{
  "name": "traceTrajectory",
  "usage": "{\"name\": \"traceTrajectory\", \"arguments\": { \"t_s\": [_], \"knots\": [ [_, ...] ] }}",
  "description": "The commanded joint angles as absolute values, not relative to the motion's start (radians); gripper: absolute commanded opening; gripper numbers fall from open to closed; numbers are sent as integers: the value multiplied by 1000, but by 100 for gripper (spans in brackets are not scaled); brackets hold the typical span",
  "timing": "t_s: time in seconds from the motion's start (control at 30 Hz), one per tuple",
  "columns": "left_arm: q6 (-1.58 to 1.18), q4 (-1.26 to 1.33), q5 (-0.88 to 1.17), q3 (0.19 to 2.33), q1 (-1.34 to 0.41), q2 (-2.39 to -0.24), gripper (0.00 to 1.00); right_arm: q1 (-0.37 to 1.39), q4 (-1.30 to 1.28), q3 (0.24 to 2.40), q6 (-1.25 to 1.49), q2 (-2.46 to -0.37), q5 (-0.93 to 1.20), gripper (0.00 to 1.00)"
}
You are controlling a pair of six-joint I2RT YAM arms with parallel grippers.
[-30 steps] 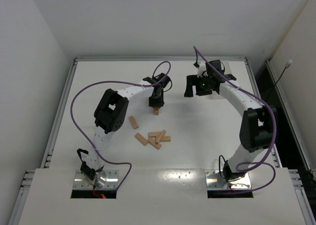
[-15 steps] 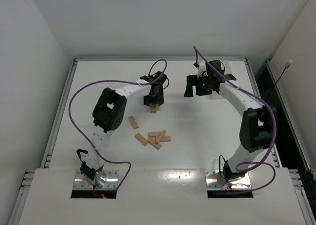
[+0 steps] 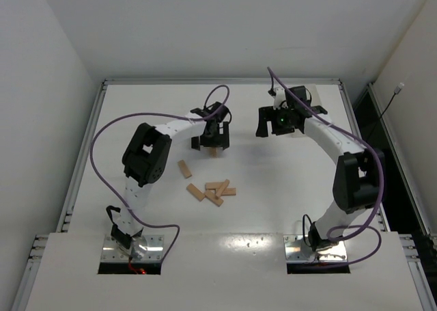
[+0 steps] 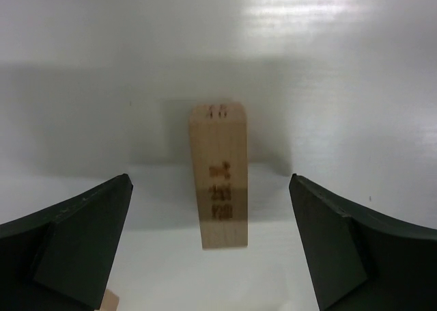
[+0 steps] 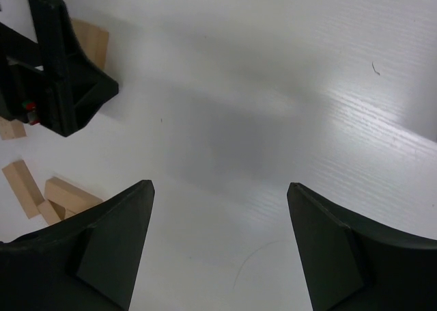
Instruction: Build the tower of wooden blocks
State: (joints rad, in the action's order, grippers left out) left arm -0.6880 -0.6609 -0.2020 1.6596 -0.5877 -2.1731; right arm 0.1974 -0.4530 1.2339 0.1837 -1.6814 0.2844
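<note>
One wood block (image 4: 218, 174) lies lengthwise on the white table between the wide-apart fingers of my left gripper (image 4: 209, 181), touching neither. From above, that left gripper (image 3: 210, 141) hovers over the block (image 3: 216, 151). I cannot tell whether another block lies under it, and no taller tower shows. A single block (image 3: 184, 169) lies nearer the arms, and a loose pile of several blocks (image 3: 213, 191) lies beyond it. My right gripper (image 3: 273, 123) hangs open to the right with only bare table between its fingers (image 5: 220, 186).
The right wrist view shows the left gripper's black finger (image 5: 65, 72) at the upper left and pile blocks (image 5: 68, 195) at the lower left. A raised rim (image 3: 218, 82) runs along the table's far edge. Purple cables loop over both arms.
My left gripper has opened wide and let go of the block it held, which now rests on the table. Its wrist has shifted slightly left. The right arm is unchanged.
</note>
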Motion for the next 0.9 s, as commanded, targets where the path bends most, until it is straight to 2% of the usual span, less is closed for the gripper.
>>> {"name": "traceTrajectory", "arguments": {
  "t_s": [0.0, 0.27, 0.4, 0.6, 0.73, 0.87],
  "knots": [
    [-676, -628, -202, 1611, -623, -2024, 99, 209, -400, 1183, 167, -1583, 258, 76],
    [-586, -569, -242, 1598, -687, -1789, 99, 198, -379, 1092, 118, -1439, 204, 78],
    [-548, -589, -380, 1586, -687, -1655, 99, 209, -368, 1055, 107, -1385, 263, 78],
    [-477, -640, -425, 1520, -490, -1549, 99, 326, -379, 1094, 89, -1405, 330, 78],
    [-401, -709, -466, 1520, -397, -1531, 99, 493, -411, 1164, 35, -1474, 229, 75],
    [-321, -678, -454, 1484, -313, -1422, 99, 619, -425, 1252, 77, -1564, 149, 74]
  ]
}}
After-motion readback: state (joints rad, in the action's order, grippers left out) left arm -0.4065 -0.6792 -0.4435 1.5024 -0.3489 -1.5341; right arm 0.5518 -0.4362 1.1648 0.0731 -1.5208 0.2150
